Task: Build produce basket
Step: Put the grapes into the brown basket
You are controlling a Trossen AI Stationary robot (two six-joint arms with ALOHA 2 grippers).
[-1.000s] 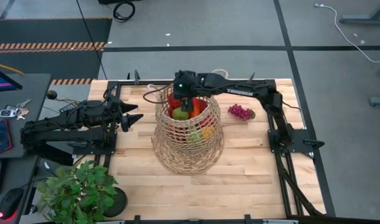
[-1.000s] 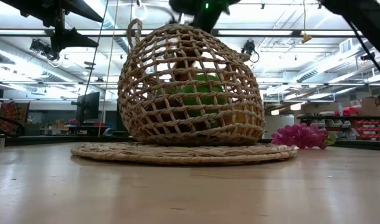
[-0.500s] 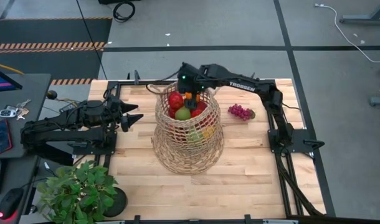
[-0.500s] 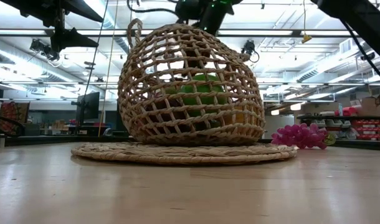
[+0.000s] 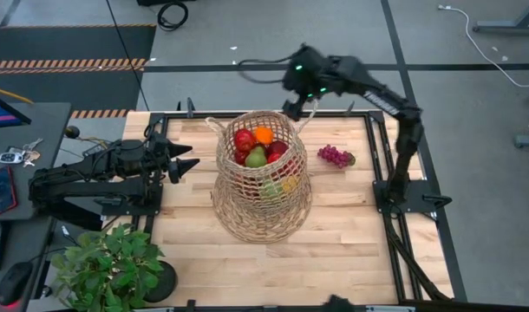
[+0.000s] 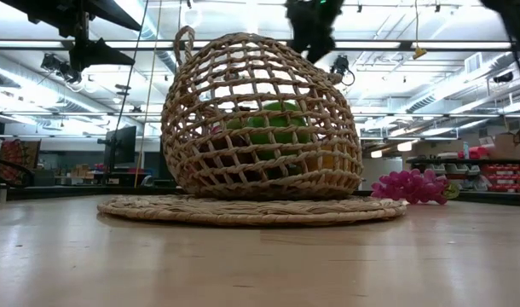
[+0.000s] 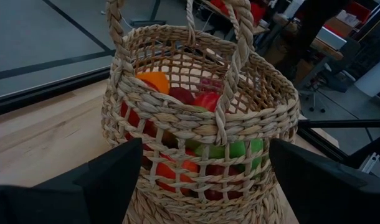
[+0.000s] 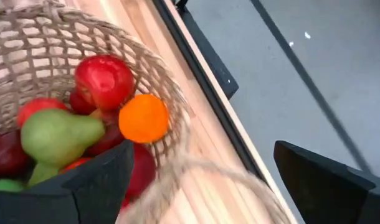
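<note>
The tan wicker basket (image 5: 263,186) stands upright on its broad base in the middle of the table. It holds produce, and on top lie a red apple (image 8: 104,81), an orange (image 8: 144,118) and a green pear (image 8: 56,134). Purple grapes (image 5: 335,156) lie on the table right of the basket. My right gripper (image 5: 297,107) hangs open and empty in the air, above and beyond the basket's far right rim. My left gripper (image 5: 193,159) waits open, left of the basket and level with its neck (image 7: 199,124).
A leafy potted plant (image 5: 108,264) stands at the table's near left corner. Bare wood lies along the near side (image 5: 334,260) and right of the basket. In the low view the grapes (image 6: 409,185) sit beside the basket's flat woven base (image 6: 251,209).
My right gripper has risen out of the basket's mouth and swung up toward the table's far right, rolling as it went. The orange stays behind on top of the pile beside the red apple. The basket has not moved.
</note>
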